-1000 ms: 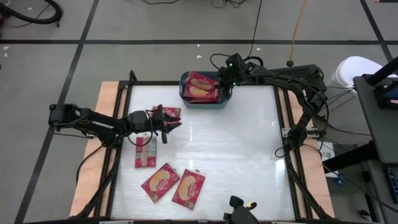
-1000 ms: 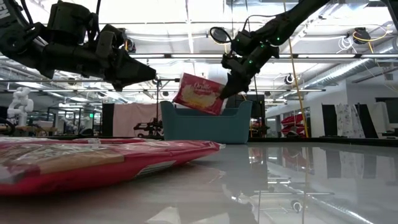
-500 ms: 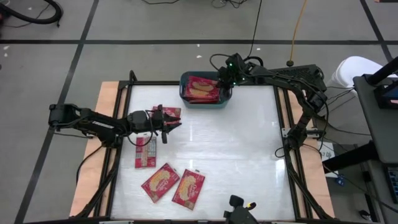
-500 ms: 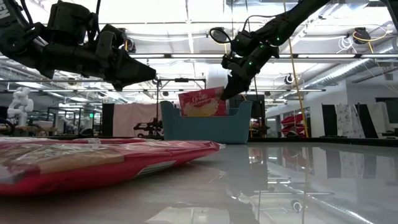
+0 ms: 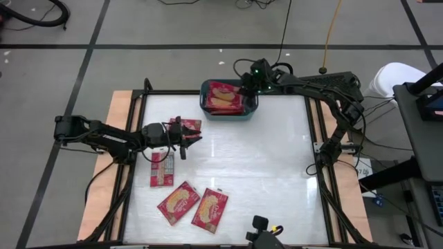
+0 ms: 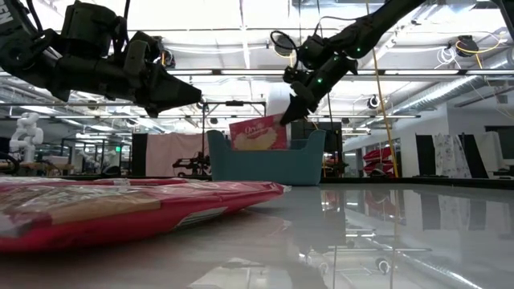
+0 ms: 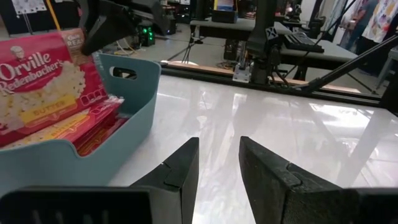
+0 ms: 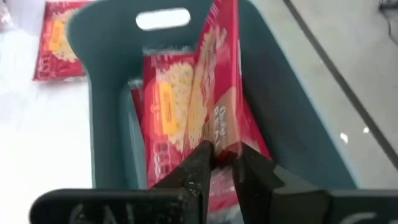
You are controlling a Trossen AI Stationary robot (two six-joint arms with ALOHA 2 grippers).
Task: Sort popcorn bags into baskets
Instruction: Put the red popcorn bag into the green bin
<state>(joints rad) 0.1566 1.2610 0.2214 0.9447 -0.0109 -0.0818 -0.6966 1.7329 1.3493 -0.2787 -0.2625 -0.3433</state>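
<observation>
Bag point(image 6: 259, 133) has dropped into the bin point(image 5: 229, 111); my right tool point(image 8: 221, 157) still pinches its edge. Left tool point(image 7: 217, 163) is spread, empty. Release next.

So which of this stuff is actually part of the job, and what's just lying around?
Part of the job:
popcorn bags
teal basket
right end effector, gripping a bag above the basket
left end effector, waiting

Just there:
cables on the floor

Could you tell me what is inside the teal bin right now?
The teal bin holds several stacked popcorn bags; the right gripper pinches one standing on edge. Lower bags are covered, so no count.
</observation>
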